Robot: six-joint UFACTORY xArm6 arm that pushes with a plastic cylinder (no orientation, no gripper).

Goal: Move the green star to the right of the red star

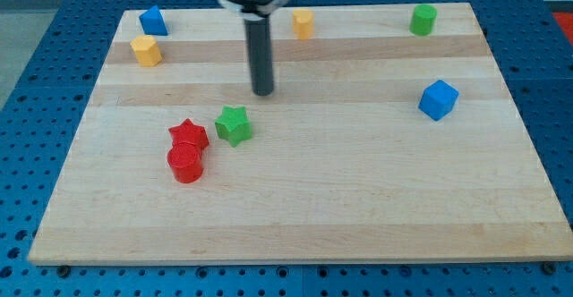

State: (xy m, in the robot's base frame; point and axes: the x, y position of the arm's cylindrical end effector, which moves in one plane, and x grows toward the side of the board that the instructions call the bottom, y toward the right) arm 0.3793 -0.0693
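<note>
The green star lies on the wooden board left of centre, just to the right of the red star with a small gap between them. A red cylinder touches the red star from below. My tip is above and slightly to the right of the green star, a short gap away from it.
A blue block and a yellow block sit at the top left. A second yellow block is at top centre, a green cylinder at top right, a blue cube at the right. The board ends well below the blocks.
</note>
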